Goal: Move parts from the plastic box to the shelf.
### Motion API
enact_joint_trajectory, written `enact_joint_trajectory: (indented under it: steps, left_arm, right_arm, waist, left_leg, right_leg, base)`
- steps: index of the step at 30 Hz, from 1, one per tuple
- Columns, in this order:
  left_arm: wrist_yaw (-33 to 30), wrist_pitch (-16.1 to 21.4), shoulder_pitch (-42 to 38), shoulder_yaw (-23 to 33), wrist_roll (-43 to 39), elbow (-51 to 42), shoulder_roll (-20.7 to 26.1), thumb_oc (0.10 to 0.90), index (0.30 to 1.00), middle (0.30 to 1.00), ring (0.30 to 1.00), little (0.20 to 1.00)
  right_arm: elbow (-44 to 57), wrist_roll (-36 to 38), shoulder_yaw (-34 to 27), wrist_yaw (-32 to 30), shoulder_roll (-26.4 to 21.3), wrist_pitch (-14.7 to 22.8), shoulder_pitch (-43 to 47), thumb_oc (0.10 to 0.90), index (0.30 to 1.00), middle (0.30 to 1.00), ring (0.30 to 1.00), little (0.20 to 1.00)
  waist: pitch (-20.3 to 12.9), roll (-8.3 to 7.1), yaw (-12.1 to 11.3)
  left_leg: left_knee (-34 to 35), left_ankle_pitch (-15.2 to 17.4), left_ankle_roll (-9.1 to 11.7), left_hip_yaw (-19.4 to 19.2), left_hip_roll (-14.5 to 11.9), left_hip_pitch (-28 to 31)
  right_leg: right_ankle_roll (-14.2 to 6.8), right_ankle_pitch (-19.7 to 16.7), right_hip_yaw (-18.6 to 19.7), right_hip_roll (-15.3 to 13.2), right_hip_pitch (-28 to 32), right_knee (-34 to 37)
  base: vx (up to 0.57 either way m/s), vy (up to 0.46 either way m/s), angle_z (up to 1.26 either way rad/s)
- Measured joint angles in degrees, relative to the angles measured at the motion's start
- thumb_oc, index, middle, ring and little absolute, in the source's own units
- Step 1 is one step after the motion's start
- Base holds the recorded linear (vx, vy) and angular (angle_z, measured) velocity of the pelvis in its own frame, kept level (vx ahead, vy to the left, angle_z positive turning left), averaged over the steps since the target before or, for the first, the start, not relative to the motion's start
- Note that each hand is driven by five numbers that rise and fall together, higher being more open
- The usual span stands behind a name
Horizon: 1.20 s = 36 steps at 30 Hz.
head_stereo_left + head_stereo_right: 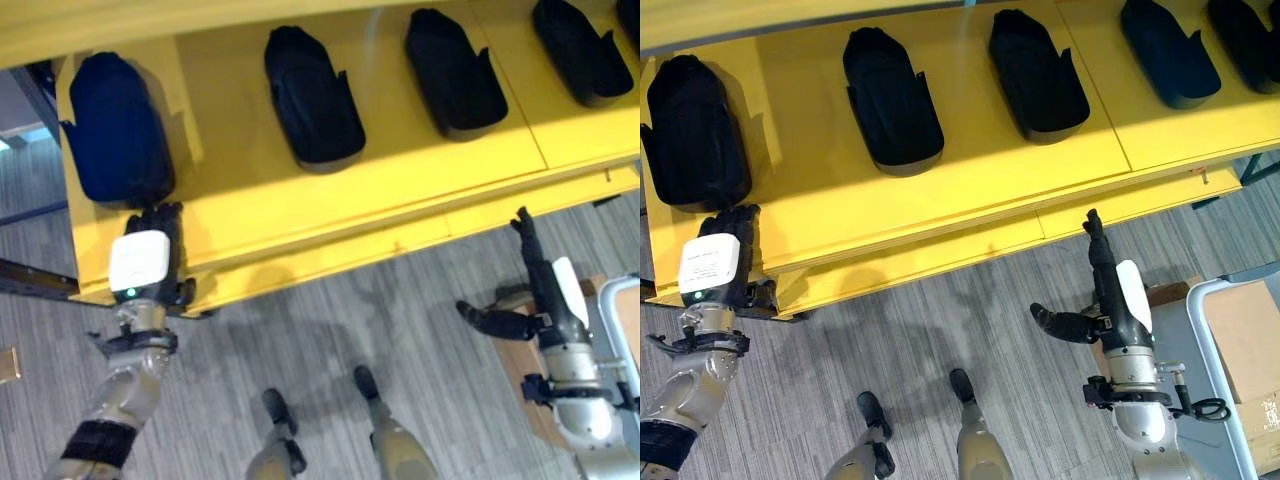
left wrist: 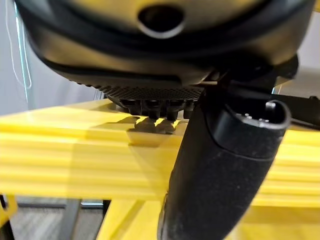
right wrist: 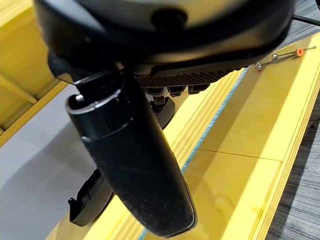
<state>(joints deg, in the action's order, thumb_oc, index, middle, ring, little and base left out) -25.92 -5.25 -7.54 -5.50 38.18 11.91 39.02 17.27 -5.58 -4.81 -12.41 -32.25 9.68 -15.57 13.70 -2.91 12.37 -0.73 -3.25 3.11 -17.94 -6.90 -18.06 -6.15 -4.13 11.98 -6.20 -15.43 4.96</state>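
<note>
Left hand [image 1: 152,240]: reaching over the front lip of the yellow shelf [image 1: 330,215], fingers pointing toward 12 o'clock, just short of the leftmost black part [image 1: 115,130]. Fingers are lying fairly straight on the shelf board rather than curled round anything; whether the tips are touching the part's near end cannot be told. Its own wrist view is showing the thumb [image 2: 220,165] standing clear, the shelf edge beyond, nothing pinched.

Right hand [image 1: 1110,290]: hanging over the grey carpet [image 1: 940,330] in front of the shelf, at 4 o'clock from the shelf centre. Fingers straight toward 12 o'clock, thumb sticking out toward 9 o'clock; spread, holding nothing.

Parts: the leftmost one is lying at the shelf's 9 o'clock end; a second part [image 1: 312,98] and a third part [image 1: 455,75] are lying side by side toward 3 o'clock, each well apart from the next; a fourth part [image 1: 580,50] at 2 o'clock.

Cardboard box [image 1: 1248,350]: sitting at 4 o'clock, beside the right arm. A light grey plastic box can be made out there too.

Handling judgement: the step appears to be seating the leftmost part. Nudging with flat fingers, squarely along its length, is keeping it parallel to its neighbours; drawing the hand straight back toward 6 o'clock is avoiding dragging the part off the lip.
</note>
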Motion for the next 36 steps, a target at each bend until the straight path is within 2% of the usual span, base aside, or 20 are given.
enact_joint_trajectory:
  steps: [4, 9, 11, 15, 16, 17, 22, 26, 31, 36]
  left_arm:
    - [0.38, 4.83, 5.30, -0.10, -6.56, -6.91, -2.70, 0.900, 1.000, 1.000, 1.000, 1.000]
    - [2.70, 8.18, 9.97, -0.03, -10.56, -10.89, -3.94, 0.900, 1.000, 1.000, 1.000, 1.000]
    - [5.33, 9.84, 12.32, -0.14, -16.88, -13.73, -4.63, 0.900, 1.000, 1.000, 1.000, 1.000]
    - [9.18, 11.87, 15.23, -1.06, -22.81, -15.35, -4.98, 0.900, 1.000, 1.000, 1.000, 1.000]
    - [10.00, 12.44, 16.23, -1.09, -25.55, -15.94, -6.13, 0.900, 1.000, 1.000, 1.000, 1.000]
    - [12.37, 13.00, 18.31, -1.68, -31.98, -16.48, -8.00, 0.900, 1.000, 1.000, 1.000, 1.000]
    - [19.42, 12.74, 23.31, -3.60, -47.60, -16.16, -10.41, 0.900, 1.000, 1.000, 1.000, 1.000]
    - [23.00, 12.09, 25.75, -3.76, -57.71, -13.97, -13.06, 0.900, 1.000, 1.000, 1.000, 1.000]
    - [25.25, 11.53, 27.71, -3.33, -65.00, -13.26, -15.44, 0.900, 1.000, 1.000, 1.000, 1.000]
    - [26.58, 11.35, 29.34, -3.36, -66.86, -13.04, -16.55, 0.900, 1.000, 1.000, 1.000, 1.000]
  right_arm:
    - [-0.02, 0.00, 0.10, -0.02, -0.09, -0.03, 0.51, 0.900, 1.000, 1.000, 1.000, 1.000]
    - [-0.01, 0.01, 0.09, -0.02, -0.04, -0.02, 0.58, 0.900, 1.000, 1.000, 1.000, 1.000]
    - [-0.01, 0.01, 0.05, -0.02, -0.03, -0.02, 0.69, 0.900, 1.000, 1.000, 1.000, 1.000]
    - [0.00, 0.02, 0.02, 0.11, -0.03, 0.00, 0.67, 0.900, 1.000, 1.000, 1.000, 1.000]
    - [0.00, 0.04, 0.02, 0.11, -0.01, 0.00, 0.61, 0.900, 1.000, 1.000, 1.000, 1.000]
    - [-0.01, 0.12, 0.18, 0.63, 0.18, 0.01, 0.32, 0.900, 1.000, 1.000, 1.000, 1.000]
    - [-0.26, 3.32, 1.40, 2.75, 1.70, 0.02, 0.91, 0.900, 1.000, 1.000, 1.000, 1.000]
    - [-3.68, 11.27, 4.28, 6.76, 5.80, -0.05, 1.65, 0.900, 1.000, 1.000, 1.000, 1.000]
    - [-4.51, 17.69, 4.49, 10.36, 6.53, -0.56, -3.46, 0.900, 1.000, 1.000, 1.000, 1.000]
    - [-4.74, 20.57, 4.35, 12.25, 7.27, -1.51, -8.47, 0.900, 1.000, 1.000, 1.000, 1.000]
  waist:
    - [0.21, 0.14, -0.34]
    - [0.57, 0.74, -0.36]
    - [0.69, 1.07, -0.41]
    - [0.65, 1.13, -1.19]
    - [0.62, 1.19, -1.43]
    - [0.56, 1.26, -1.55]
    - [0.41, 1.40, -1.64]
    - [-1.59, 1.61, -1.82]
    - [-4.21, 2.27, -1.60]
    - [-6.31, 2.24, -1.38]
  left_leg:
    - [-0.48, 0.07, -0.12, 0.13, -0.03, -0.18]
    - [-0.72, 0.09, -0.14, 0.44, -0.07, 0.82]
    - [-0.56, 0.09, -0.13, 1.11, -0.05, 2.00]
    - [-0.31, -0.05, -0.09, 1.54, 0.03, 3.29]
    - [0.00, -0.14, -0.09, 1.55, 0.11, 3.95]
    - [0.31, -0.24, -0.02, 1.81, 0.15, 4.83]
    - [3.26, -2.17, 0.15, 2.77, 0.15, 7.13]
    - [5.30, -3.21, 0.36, 2.97, -0.04, 9.51]
    - [5.62, -3.20, 0.38, 2.97, -0.11, 11.19]
    - [5.63, -3.10, 0.20, 3.08, -0.55, 11.31]
  right_leg:
    - [0.03, 0.07, -0.20, 0.03, 0.12, -0.01]
    - [0.03, 0.08, -0.46, 0.00, 1.45, 0.00]
    - [0.10, 0.21, -1.04, 0.02, 2.84, 0.02]
    - [0.12, 0.23, -1.49, -0.08, 4.25, 0.02]
    - [0.12, 0.33, -1.54, -0.13, 4.84, 0.03]
    - [0.13, 0.49, -1.86, -0.10, 5.78, 0.03]
    - [0.18, 0.55, -2.86, 0.40, 7.29, 0.01]
    - [0.23, 0.63, -3.23, 0.80, 8.95, 0.04]
    - [0.30, 0.74, -3.22, 0.83, 10.55, 0.12]
    - [0.50, 0.58, -3.24, 1.22, 10.69, 0.20]
  base:
    - [0.00, -0.040, 0.01]
    - [0.00, -0.036, 0.03]
    - [0.01, -0.049, 0.11]
    - [0.01, -0.052, 0.07]
    - [0.01, -0.049, 0.05]
    - [0.00, -0.054, 0.09]
    - [-0.03, -0.044, 0.10]
    - [-0.05, -0.036, 0.04]
    - [-0.06, -0.026, -0.01]
    - [-0.01, -0.005, 0.00]
